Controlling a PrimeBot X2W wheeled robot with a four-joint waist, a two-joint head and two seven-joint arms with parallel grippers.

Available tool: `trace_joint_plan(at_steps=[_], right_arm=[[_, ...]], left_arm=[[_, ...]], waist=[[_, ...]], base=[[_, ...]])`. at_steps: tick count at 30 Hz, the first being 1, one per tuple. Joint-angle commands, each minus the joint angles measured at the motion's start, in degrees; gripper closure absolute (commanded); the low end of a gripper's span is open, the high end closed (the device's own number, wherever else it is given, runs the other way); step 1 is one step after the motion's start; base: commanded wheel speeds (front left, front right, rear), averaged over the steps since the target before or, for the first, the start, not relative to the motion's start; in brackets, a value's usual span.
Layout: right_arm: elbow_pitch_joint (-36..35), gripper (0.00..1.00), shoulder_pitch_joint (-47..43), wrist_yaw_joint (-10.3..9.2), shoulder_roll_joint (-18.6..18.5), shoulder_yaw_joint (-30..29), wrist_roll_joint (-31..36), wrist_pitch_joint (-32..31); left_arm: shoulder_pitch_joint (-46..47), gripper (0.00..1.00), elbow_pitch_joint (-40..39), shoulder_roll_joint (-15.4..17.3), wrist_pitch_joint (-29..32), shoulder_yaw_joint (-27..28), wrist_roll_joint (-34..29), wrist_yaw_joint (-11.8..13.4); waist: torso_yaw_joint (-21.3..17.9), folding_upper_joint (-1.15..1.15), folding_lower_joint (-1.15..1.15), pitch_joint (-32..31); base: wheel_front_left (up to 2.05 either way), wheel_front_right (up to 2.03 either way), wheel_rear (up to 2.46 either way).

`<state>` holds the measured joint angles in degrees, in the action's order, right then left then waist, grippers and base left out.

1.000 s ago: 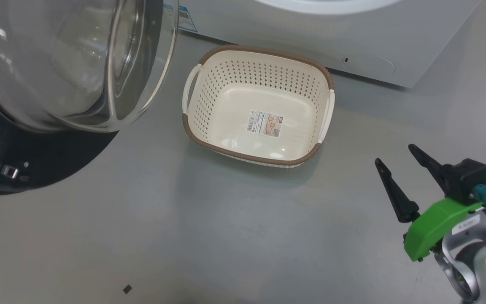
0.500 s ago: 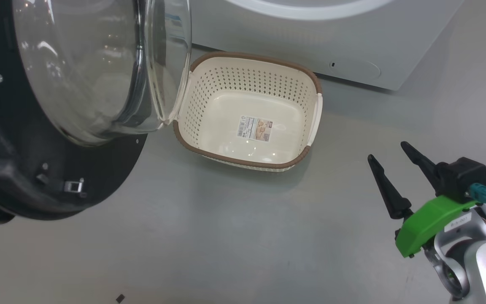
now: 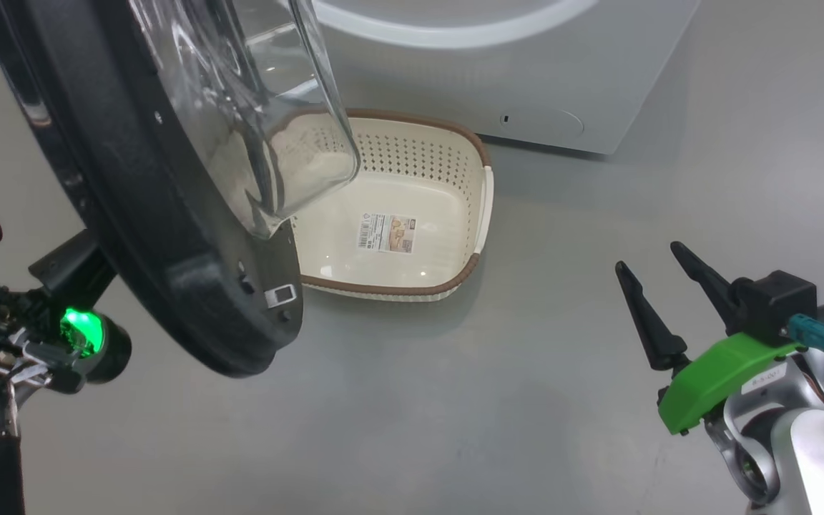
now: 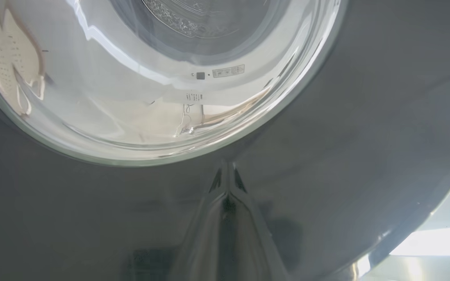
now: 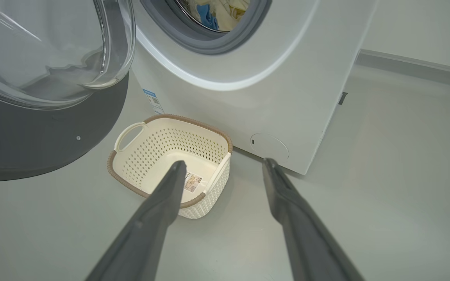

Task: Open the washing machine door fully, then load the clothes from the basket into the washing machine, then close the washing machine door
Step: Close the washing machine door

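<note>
Now the left claw (image 4: 227, 175) is closed against the door (image 3: 133, 214), and the right claw (image 3: 646, 257) hangs open and holds nothing.
The left claw's fingers are pressed together, tips against the door's glossy black rim; the door stands swung out from the washing machine (image 5: 287, 78). Cream-yellow and blue clothes (image 5: 217, 9) lie inside the machine. The basket (image 3: 412, 290) sits on the grey floor (image 3: 455, 429) just in front of it, label (image 3: 387, 233) showing, partly behind the door's glass bowl (image 3: 276, 107) in the head view.
</note>
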<state>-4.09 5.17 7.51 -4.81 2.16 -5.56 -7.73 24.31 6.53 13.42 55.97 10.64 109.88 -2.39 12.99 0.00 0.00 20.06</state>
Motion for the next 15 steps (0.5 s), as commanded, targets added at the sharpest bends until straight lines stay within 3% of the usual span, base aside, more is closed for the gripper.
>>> trace_joint_plan(at_steps=[1, 15], right_arm=[[-1.72, 0.0, 1.66, -0.02, 0.32, 1.15, -0.56, 0.75], [0.6, 0.0, 1.61, -0.02, 1.65, 0.14, -0.99, 3.18]], left_arm=[[0.3, 1.0, -2.56, 1.79, 0.66, 1.46, -0.56, 0.21], [2.71, 1.0, -2.28, -3.02, 0.03, -1.8, -1.04, -0.61]], waist=[[-0.75, 0.0, 0.0, -0.31], [-6.6, 0.0, 0.0, -3.08]], base=[[0.0, 0.0, 0.0], [0.0, 0.0, 0.0]])
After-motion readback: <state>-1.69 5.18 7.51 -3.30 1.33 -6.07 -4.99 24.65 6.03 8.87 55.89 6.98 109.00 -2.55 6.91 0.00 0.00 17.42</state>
